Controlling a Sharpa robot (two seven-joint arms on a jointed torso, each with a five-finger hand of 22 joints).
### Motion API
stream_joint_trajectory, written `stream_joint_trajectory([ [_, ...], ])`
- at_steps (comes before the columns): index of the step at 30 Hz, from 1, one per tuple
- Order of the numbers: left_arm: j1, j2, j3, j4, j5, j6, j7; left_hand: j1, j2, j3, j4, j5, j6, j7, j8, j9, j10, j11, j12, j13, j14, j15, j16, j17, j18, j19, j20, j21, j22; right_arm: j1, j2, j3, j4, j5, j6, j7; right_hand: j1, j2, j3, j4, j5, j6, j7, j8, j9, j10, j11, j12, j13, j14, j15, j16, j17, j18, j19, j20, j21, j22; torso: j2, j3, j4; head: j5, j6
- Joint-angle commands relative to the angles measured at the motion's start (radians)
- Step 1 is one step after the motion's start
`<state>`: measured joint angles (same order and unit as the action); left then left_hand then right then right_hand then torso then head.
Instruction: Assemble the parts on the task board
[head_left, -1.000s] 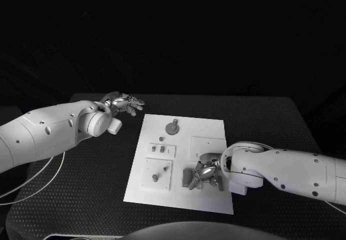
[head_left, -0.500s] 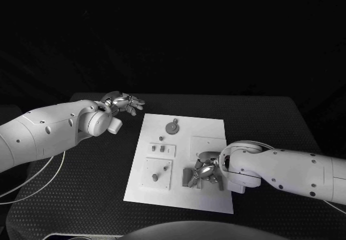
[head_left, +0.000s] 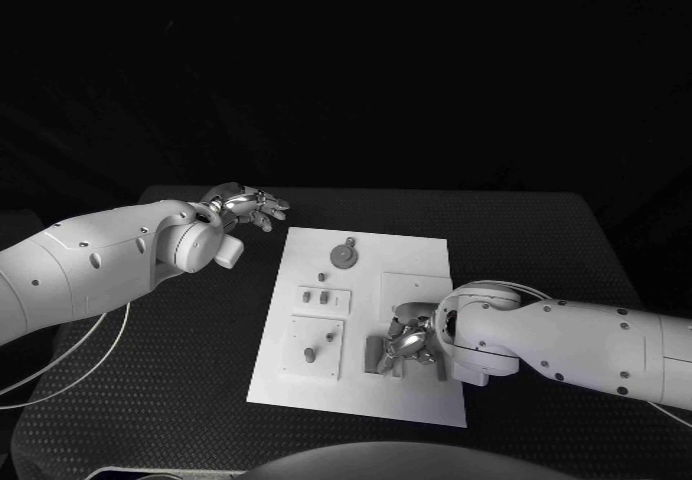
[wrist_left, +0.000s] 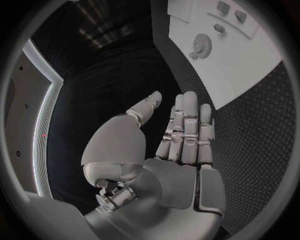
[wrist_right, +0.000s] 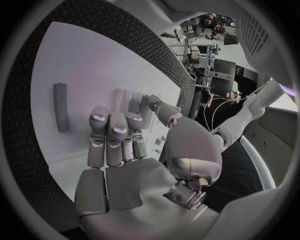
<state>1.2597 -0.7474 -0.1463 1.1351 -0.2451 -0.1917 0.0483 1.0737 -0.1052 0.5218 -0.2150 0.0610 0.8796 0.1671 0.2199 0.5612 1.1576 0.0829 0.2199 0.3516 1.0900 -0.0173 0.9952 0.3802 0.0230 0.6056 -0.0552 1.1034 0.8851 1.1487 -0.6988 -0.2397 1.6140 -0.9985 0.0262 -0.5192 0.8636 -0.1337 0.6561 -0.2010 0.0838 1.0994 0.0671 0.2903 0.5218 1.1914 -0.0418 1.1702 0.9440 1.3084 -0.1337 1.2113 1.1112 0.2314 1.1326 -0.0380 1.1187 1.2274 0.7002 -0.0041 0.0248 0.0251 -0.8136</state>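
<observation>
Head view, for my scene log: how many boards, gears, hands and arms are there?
Board: 1
Gear: 1
Hands: 2, left hand and right hand
Arms: 2, left arm and right arm
Total: 6

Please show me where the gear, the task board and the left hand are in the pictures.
gear (head_left: 345, 256): head view, on its round face.
task board (head_left: 411, 265): head view, on a bare part near its far right corner.
left hand (wrist_left: 184, 135): left wrist view, on its straight fingers.
</observation>
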Motion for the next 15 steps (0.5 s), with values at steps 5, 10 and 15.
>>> stream_joint_trajectory([
  [5,0.001,0.000,0.001,0.002,-0.004,0.016,0.002,-0.010,0.001,0.000,0.007,-0.005,0.003,0.004,0.007,-0.001,-0.007,0.001,0.006,0.001,0.001,-0.006,-0.005,0.002,0.002,-0.006,-0.065,0.007,-0.001,-0.001,-0.001,0.000,-0.003,-0.019,-0.013,0.011,-0.036,0.004,0.037,0.027,0.012,0.011,0.001,0.001,-0.006,0.011,-0.001,-0.002,0.005,0.008,-0.003,-0.007,-0.002,0.030,0.009,0.000,0.005,-0.005,0.000,0.0005,0.0005,-0.001,0.002],
  [10,0.001,0.000,0.001,0.003,-0.004,0.018,0.001,-0.011,0.001,0.000,0.007,-0.005,0.003,0.004,0.007,-0.001,-0.007,0.001,0.006,0.001,0.001,-0.006,-0.005,0.002,0.002,-0.006,-0.065,0.007,-0.001,-0.001,-0.003,0.000,-0.002,-0.007,-0.008,0.018,-0.051,-0.005,0.054,0.038,0.013,0.011,0.001,0.000,-0.009,0.012,-0.001,-0.004,0.008,0.008,-0.003,-0.008,-0.001,0.030,0.009,0.000,0.007,-0.006,0.000,0.0005,0.0000,-0.001,0.003],
  [15,0.001,0.001,0.001,0.003,-0.005,0.018,0.000,-0.011,0.001,-0.001,0.007,-0.005,0.003,0.004,0.007,-0.001,-0.008,0.001,0.006,0.001,0.001,-0.006,-0.005,0.002,0.002,-0.006,-0.065,0.007,-0.001,-0.001,-0.012,0.000,0.001,0.013,-0.010,0.032,-0.066,-0.039,0.052,0.041,0.025,0.010,0.002,-0.001,-0.010,0.011,0.000,-0.006,0.010,0.008,-0.003,-0.009,-0.001,0.030,0.009,0.000,0.010,-0.007,0.000,0.0005,-0.0003,-0.002,0.004],
])
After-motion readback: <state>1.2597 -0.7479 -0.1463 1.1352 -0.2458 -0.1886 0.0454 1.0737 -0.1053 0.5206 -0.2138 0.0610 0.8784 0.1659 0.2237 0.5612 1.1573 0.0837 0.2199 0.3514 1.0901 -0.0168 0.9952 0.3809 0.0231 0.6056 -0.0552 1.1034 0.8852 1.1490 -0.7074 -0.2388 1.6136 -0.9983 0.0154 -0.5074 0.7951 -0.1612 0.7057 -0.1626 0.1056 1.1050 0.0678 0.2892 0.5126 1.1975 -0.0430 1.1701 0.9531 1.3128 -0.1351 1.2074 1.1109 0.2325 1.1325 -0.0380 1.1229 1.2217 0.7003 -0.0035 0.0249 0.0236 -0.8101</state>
